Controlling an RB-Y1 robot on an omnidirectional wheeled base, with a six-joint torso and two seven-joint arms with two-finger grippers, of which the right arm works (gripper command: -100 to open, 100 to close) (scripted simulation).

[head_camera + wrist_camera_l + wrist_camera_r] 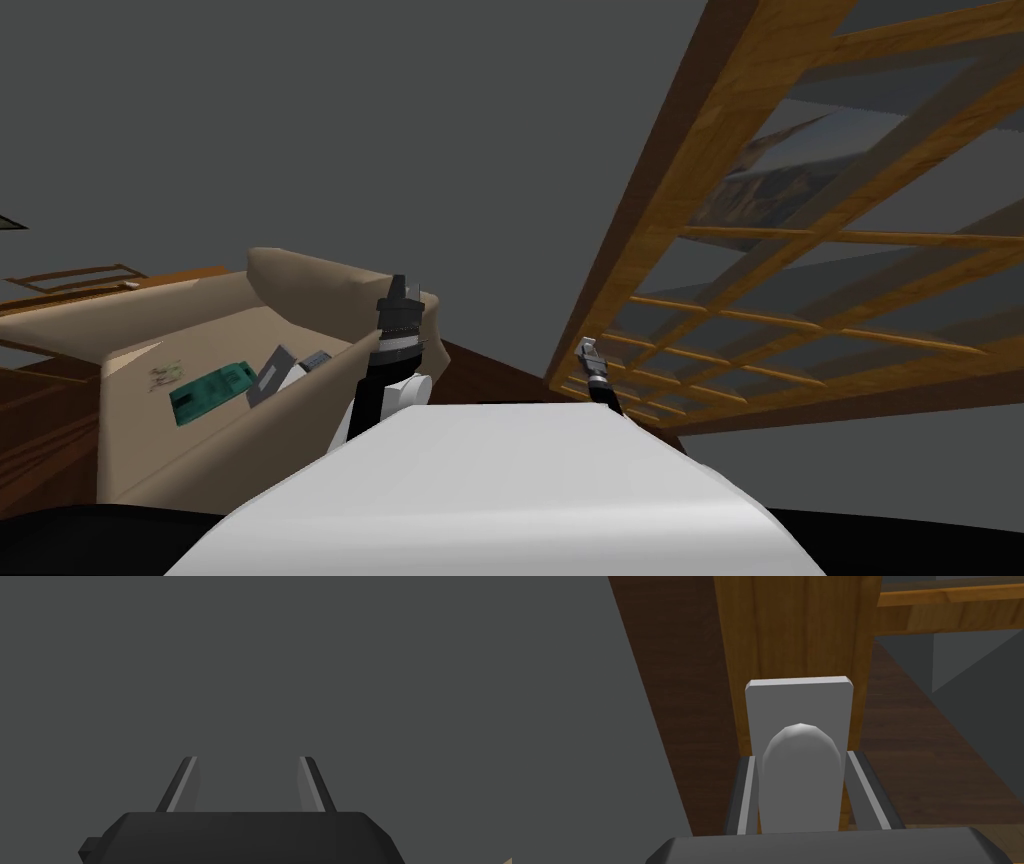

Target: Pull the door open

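Note:
A wooden door (640, 250) with glass panes in a lattice frame stands at my right. Its grey rounded handle (799, 786) sits on a grey plate (799, 701) fixed to the door's wooden stile (792, 631). My right gripper (802, 756) is open around the handle, one finger on each side. In the head view that gripper (586, 347) shows small at the door's lower edge. My left gripper (400, 283) is raised in front of me, away from the door, and stands open (248, 758) with nothing between its fingers.
A beige sofa (200, 340) stands at my left, with a green flat item (210, 390) and small grey items on its seat. Dark wooden floor (912, 741) runs past the door. A grey wall (300, 120) lies ahead.

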